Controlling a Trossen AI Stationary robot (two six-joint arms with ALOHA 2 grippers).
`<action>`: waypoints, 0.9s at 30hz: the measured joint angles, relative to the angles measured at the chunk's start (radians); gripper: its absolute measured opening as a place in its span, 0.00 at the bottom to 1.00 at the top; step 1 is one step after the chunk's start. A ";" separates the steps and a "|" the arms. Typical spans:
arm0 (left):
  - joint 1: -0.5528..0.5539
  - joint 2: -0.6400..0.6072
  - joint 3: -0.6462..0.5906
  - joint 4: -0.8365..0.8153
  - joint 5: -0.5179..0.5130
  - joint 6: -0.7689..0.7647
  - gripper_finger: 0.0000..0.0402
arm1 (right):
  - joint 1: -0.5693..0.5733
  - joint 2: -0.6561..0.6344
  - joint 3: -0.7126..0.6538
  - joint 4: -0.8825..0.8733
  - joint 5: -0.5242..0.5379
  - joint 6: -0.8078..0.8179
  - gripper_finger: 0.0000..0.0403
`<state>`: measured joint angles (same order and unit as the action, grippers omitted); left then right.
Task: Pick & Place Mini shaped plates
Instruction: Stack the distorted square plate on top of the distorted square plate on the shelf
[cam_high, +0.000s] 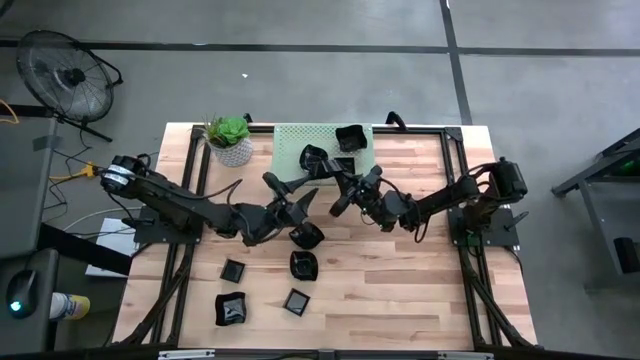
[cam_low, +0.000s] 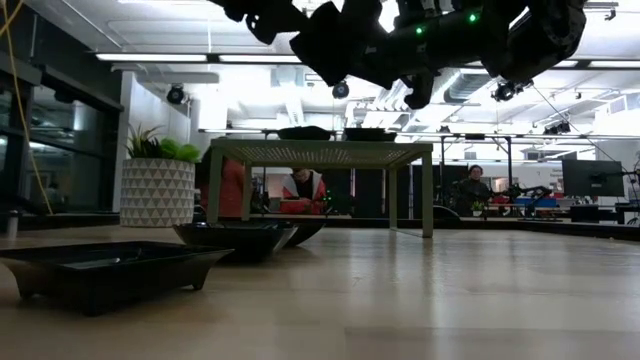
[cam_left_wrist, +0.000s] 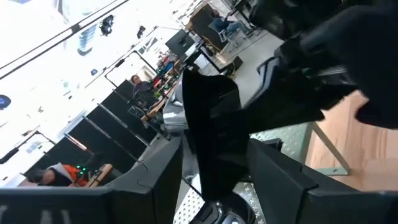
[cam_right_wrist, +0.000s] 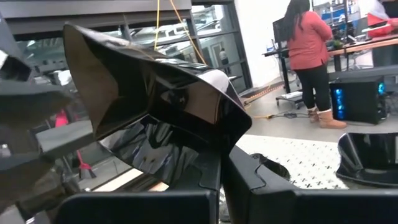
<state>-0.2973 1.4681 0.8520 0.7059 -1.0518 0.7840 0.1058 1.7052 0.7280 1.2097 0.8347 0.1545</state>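
The right pincer (cam_right_wrist: 221, 158) clamped a glossy black mini plate (cam_right_wrist: 161, 112) by its rim, aloft at the high view's centre, while the left pincer (cam_left_wrist: 214, 168) bracketed it — grip impossible to tell — so an early release risked dropping it onto the tabletop (cam_high: 420, 270).

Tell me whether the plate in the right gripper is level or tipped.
Tipped. In the right wrist view the black plate stands steeply on edge, its hollow facing sideways, one rim pinched in the right gripper.
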 joint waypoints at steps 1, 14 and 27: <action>-0.001 0.000 0.000 0.000 -0.014 0.007 0.44 | -0.004 -0.008 0.000 -0.006 0.000 -0.002 0.00; -0.023 -0.105 -0.029 -0.097 -0.032 -0.048 0.44 | -0.148 -0.396 0.074 -0.763 -0.154 0.128 0.00; 0.043 -0.467 -0.334 -0.186 0.201 -0.450 0.44 | -0.445 -0.449 0.551 -1.705 -0.610 0.214 0.00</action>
<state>-0.2539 1.0009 0.5185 0.5204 -0.8510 0.3340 -0.3395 1.2565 1.2786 -0.4957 0.2251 0.3681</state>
